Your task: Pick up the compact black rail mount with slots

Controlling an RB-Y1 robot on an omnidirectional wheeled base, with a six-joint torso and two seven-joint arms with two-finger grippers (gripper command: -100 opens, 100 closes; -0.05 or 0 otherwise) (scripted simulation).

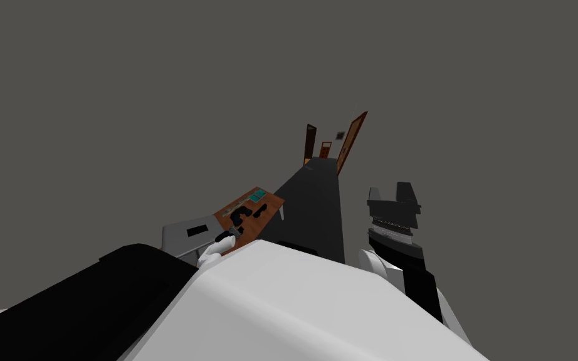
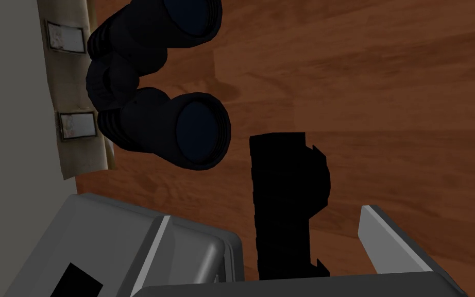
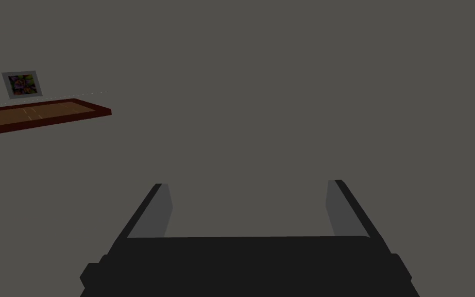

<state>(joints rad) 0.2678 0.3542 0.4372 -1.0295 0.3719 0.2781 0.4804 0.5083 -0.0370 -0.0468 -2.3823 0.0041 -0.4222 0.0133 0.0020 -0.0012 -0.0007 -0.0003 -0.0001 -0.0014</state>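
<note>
The black rail mount [image 2: 288,206] is a blocky dark piece with notched edges, lying on the brown wooden desk [image 2: 386,103]. My left gripper [image 2: 288,232] is open and above the desk's near end, with the mount on the desk beyond its fingers; the one finger [image 2: 386,242] I can make out stands short of the mount. The other finger blends with a grey box beside it. In the head view the left gripper [image 1: 231,233] reaches over the desk [image 1: 269,204]. My right gripper [image 3: 247,206] is open and empty, raised off to the right [image 1: 394,199].
Black binoculars [image 2: 159,103] lie on the desk just beyond the mount. A grey box with a black patch [image 2: 113,242] sits close beside the gripper, also seen at the desk's near end [image 1: 184,235]. A beige strip with white labels [image 2: 74,103] runs along the desk's edge.
</note>
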